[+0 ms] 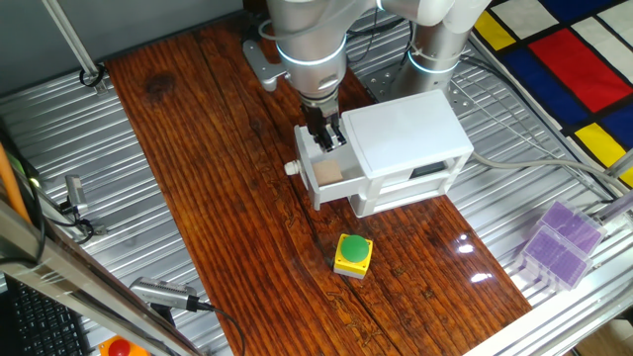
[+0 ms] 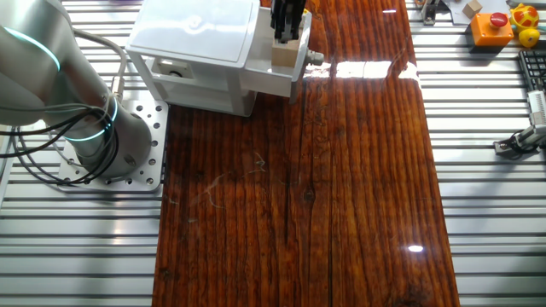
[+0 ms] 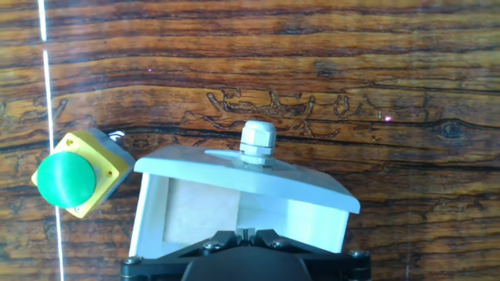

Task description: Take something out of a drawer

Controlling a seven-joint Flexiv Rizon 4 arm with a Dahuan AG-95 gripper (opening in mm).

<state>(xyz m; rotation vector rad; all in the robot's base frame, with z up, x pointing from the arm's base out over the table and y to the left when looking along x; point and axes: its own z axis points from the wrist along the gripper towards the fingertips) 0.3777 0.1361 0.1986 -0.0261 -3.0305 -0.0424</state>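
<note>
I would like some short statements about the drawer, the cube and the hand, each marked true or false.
1. The upper white plastic drawer is pulled open. True.
2. The small tan wooden cube lies on the table. False: it sits inside the open drawer.
3. The hand is above the open drawer. True.
4. The yellow box with a green button is inside the drawer. False: it rests on the brown wooden table.

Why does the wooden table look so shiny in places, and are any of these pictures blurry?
One fixed view: small white glare spots on the table. The other fixed view: a wide bright reflection beside the drawer, plus a small spot lower down. Hand view: sharp wood grain and yellow box; a thin bright streak runs down the left edge.
</note>
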